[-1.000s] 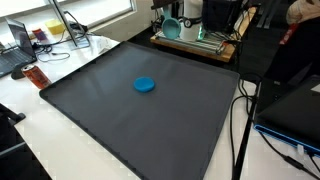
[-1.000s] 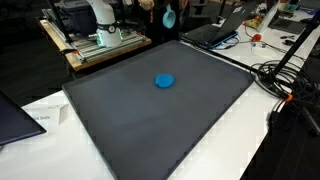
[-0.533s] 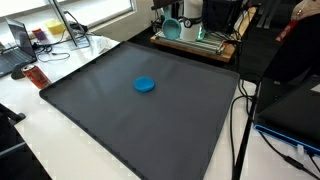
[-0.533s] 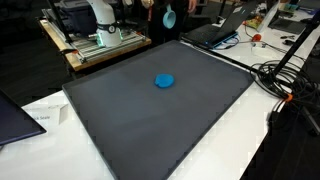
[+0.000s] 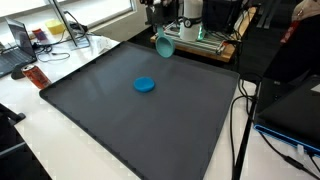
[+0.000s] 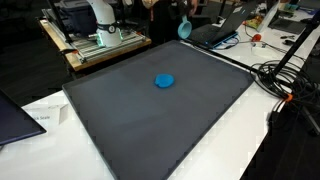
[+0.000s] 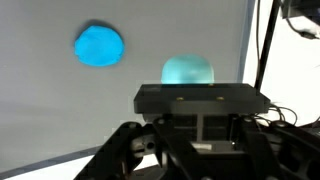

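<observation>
Gripper [image 5: 161, 36] is clamped on a pale teal cup [image 5: 165, 46] and holds it in the air at the upper middle of the frame. The dark mat [image 5: 120, 125] fills most of both exterior views, and the cup hangs just over its far edge. A blue disc [image 5: 145, 85] lies flat near the mat's centre, well apart from the cup; in the wrist view it sits at upper left [image 7: 99, 46], with the cup [image 7: 188, 72] to its right.

The step in hand looks like a carry, with the cup off the surface. Setting it down would call for a steady descent.

Compared with a second ago, the cup has come down from over the wooden stand and moved out towards the mat. The disc has not shifted.
</observation>
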Available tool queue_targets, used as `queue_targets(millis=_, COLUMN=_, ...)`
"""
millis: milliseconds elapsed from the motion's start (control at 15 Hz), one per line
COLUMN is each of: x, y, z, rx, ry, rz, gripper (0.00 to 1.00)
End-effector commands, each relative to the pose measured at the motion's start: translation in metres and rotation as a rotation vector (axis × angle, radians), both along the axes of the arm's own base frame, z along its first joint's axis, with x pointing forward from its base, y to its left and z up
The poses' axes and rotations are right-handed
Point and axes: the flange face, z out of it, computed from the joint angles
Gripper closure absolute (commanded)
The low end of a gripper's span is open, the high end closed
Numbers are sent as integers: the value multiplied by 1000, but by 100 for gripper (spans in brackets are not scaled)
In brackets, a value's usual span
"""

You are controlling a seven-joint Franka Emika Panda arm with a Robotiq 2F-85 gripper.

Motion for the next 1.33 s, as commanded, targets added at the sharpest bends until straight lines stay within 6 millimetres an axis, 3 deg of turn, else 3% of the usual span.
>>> queue_targets(millis=0, x=41, y=4, z=-22, rx=-50, ry=18, rz=-61, gripper=77)
queue_targets(millis=533, x=87, y=-14, z=-79, rx=-234, ry=76, rz=-20, gripper=77)
queue_targets(millis=933, x=98, y=-30, z=-115, rx=-302, ry=103, rz=31, gripper=77)
queue_targets(millis=1267, x=102, y=-36, z=-127, rx=-312, ry=109, rz=17, gripper=77)
